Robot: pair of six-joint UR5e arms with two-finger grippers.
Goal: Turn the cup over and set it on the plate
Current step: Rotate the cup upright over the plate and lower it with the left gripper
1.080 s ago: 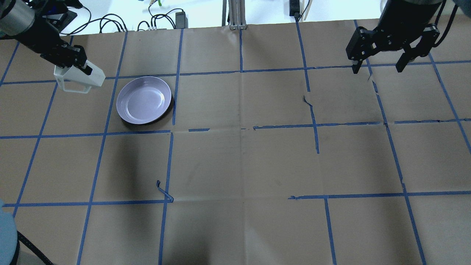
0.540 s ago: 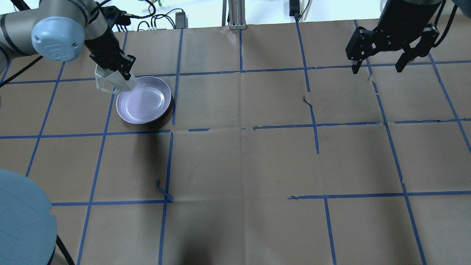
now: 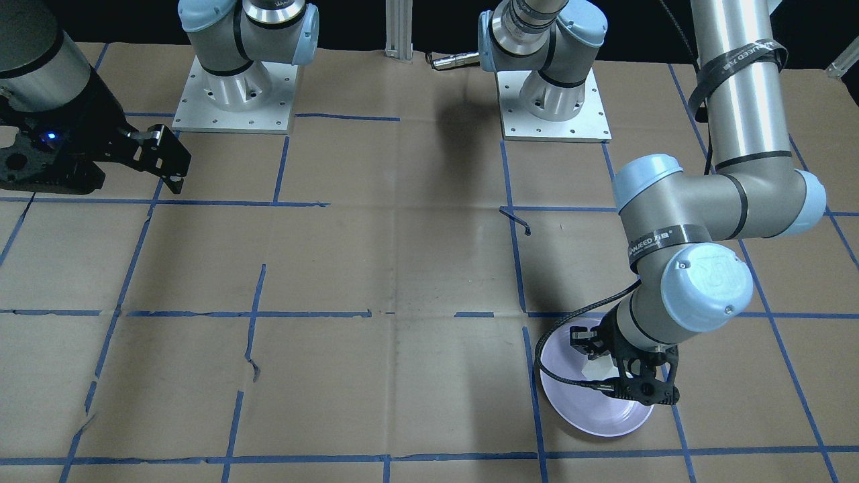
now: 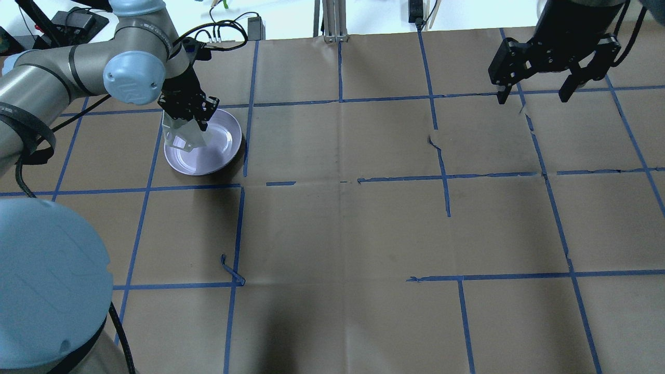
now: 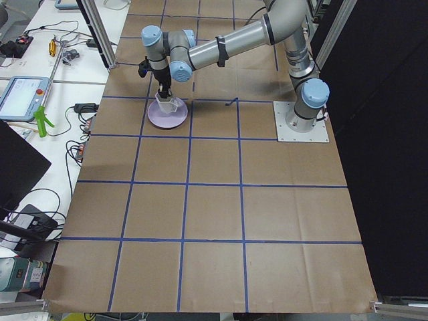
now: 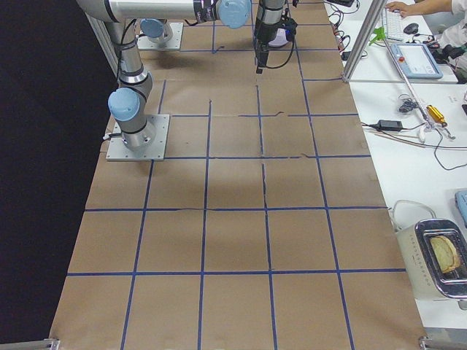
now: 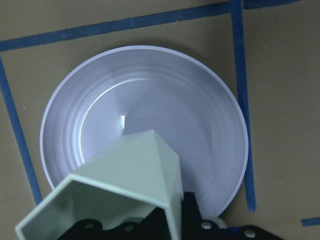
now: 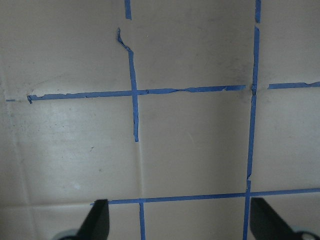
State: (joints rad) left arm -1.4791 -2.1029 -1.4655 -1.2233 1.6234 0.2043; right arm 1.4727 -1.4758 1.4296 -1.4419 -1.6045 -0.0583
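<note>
white cup [image 4: 182, 133] clenched in the left jaws over the plate [image 4: 222, 149], right jaws spread.

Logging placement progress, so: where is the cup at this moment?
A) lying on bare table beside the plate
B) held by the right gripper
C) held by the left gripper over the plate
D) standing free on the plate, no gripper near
C: the left gripper is shut on the cup, which hangs over the plate, while the right gripper is open and empty.
</note>
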